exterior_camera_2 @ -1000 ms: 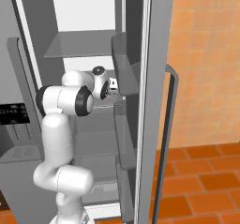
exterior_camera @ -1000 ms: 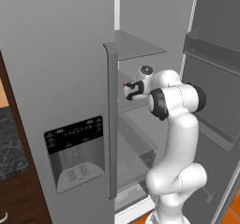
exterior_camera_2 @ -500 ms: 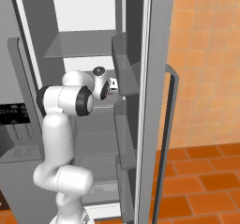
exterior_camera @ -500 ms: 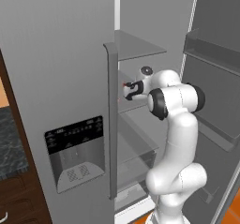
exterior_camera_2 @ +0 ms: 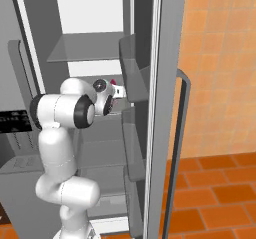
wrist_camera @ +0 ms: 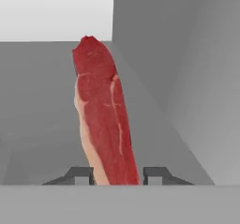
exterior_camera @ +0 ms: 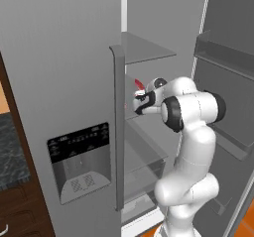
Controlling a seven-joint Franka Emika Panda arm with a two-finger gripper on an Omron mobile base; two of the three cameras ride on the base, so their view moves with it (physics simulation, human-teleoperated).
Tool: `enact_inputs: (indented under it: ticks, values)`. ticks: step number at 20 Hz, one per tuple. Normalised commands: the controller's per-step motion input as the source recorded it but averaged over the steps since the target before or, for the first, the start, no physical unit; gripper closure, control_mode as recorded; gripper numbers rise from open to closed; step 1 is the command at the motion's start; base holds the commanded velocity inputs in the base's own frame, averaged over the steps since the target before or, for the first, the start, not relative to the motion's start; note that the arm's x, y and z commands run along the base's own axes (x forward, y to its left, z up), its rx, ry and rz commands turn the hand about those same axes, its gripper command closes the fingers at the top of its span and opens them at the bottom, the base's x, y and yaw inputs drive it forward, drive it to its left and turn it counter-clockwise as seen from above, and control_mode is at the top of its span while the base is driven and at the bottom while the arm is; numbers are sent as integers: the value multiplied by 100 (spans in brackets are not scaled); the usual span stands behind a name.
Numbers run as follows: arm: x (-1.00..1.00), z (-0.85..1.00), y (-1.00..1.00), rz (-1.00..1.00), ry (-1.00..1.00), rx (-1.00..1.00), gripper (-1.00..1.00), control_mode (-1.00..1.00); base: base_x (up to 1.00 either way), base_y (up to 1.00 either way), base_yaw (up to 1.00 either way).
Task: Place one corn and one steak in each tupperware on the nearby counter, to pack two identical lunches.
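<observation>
The hand (wrist_camera: 117, 175) is reaching into the open fridge (exterior_camera: 149, 52) and gripping one steak (wrist_camera: 104, 115) by its near end, fingers (wrist_camera: 157, 174) pressing both sides. The steak is sitting over the fridge's middle shelf (exterior_camera: 141, 134), its long axis tilted, rising up out of the hand. Holding it by one end is probably leaving the rest free for lowering into a container.

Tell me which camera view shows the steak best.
The hand view: the steak runs up the frame, red with a pale streak, standing between the end effector fingertips. The left base view shows a small red tip above the hand; the right base view shows a red speck.
</observation>
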Motion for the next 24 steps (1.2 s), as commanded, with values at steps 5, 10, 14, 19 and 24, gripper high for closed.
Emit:
enact_inputs:
  ticks: [5,10,14,19,24]
  values:
    - [-99,78,0,-7,-26,0,100,-100,0,0,0]
    - [-72,100,22,0,-2,0,100,-100,0,0,0]
    - [-54,84,13,-1,5,0,100,-100,0,0,0]
    - [-55,1,0,0,0,1,100,-100,0,0,0]
    - [-100,11,0,0,6,2,100,-100,0,0,0]
